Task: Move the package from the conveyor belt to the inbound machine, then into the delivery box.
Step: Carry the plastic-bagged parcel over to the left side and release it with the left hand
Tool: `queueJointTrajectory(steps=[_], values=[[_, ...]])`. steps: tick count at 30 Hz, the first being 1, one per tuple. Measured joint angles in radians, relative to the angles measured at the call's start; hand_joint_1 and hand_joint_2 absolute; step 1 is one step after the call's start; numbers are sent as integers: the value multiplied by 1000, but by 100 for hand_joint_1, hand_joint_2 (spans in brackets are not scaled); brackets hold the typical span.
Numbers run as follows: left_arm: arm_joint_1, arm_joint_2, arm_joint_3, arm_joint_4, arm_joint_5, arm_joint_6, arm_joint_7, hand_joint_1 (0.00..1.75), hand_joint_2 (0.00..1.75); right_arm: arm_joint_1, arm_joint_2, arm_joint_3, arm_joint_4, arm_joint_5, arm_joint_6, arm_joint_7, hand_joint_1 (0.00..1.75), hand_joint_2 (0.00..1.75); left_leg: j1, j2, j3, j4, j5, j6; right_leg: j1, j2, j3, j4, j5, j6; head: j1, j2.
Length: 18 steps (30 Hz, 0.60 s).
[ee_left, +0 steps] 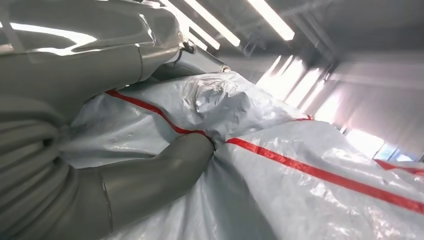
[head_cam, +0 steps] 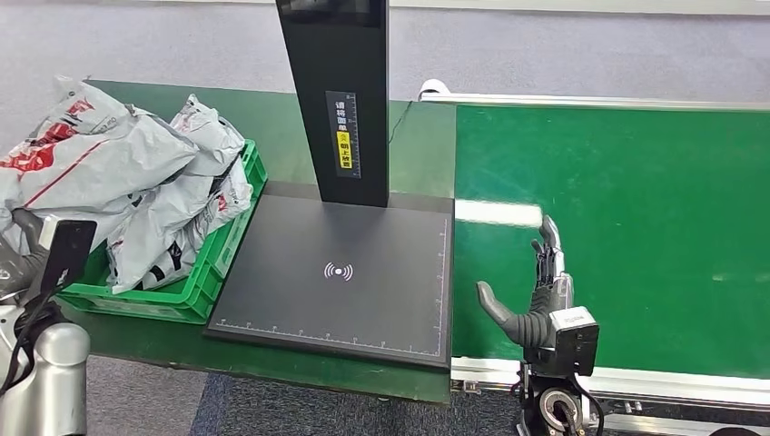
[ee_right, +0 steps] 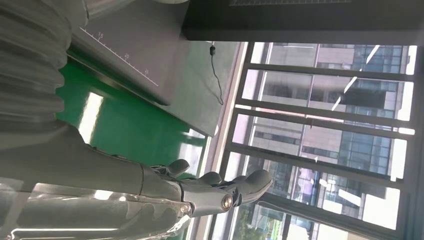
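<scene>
The left hand [ee_left: 125, 185] presses its thumb into a grey package [ee_left: 260, 165] with red stripes; whether its fingers grip or only touch it I cannot tell. That package lies among the bags heaped in the green delivery box [head_cam: 195, 295], at the table's left edge, probably being picked up. The right hand [head_cam: 543, 300] hangs with fingers spread, holding nothing, over the conveyor belt [head_cam: 636, 227] just beside the inbound machine [head_cam: 336, 272].

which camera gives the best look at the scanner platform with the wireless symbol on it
The head view: the whole dark inbound machine platform lies flat between the green crate and the conveyor belt, bare, with its upright column behind. The right wrist view catches one ruled corner. The left wrist view faces grey packages instead.
</scene>
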State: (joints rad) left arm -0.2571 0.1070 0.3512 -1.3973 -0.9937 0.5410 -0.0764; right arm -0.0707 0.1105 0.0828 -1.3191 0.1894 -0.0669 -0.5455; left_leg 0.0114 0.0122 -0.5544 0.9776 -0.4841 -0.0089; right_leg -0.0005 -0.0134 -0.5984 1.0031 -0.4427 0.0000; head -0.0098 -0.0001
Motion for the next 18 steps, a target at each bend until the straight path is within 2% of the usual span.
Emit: queueJointTrajectory(steps=[2, 5, 7, 11, 14, 18], values=[[-4, 3, 1, 14, -9, -74, 39, 175, 175, 0, 0, 0, 0, 5, 3, 3, 0, 175, 0, 0, 0, 0, 0, 0, 0, 0, 0, 0, 0, 0, 0, 0], [-15, 15, 0, 69, 0, -253, 80, 175, 175, 0, 0, -1, 0, 12, 9, 7, 0, 175, 0, 0, 1, 0, 0, 0, 0, 0, 0, 0, 0, 0, 0, 0], [-27, 31, -2, 133, 35, -377, 70, 175, 175, 0, 0, -1, 0, 14, 15, 8, 0, 175, 0, 0, 1, 0, 0, 0, 0, 0, 0, 0, 0, 0, 0, 0], [-67, 68, -7, 272, 130, -529, -4, 175, 175, -3, -1, 0, 4, 18, 25, 12, 0, 175, 0, -1, 2, 0, 0, 0, 0, -1, 2, 0, 0, 0, 0, 0], [-101, 92, -10, 353, 207, -599, -69, 175, 175, -9, -6, 3, 10, 19, 29, 15, 0, 175, 0, -5, 3, 0, 0, 0, -1, -5, 5, 0, -1, 1, 0, 0], [-136, 102, -26, 424, 246, -618, -95, 175, 175, -13, -15, 12, 16, 14, 30, 19, 0, 175, -1, -10, 5, 0, 1, 1, -2, -10, 9, 0, -3, 2, 0, 0]])
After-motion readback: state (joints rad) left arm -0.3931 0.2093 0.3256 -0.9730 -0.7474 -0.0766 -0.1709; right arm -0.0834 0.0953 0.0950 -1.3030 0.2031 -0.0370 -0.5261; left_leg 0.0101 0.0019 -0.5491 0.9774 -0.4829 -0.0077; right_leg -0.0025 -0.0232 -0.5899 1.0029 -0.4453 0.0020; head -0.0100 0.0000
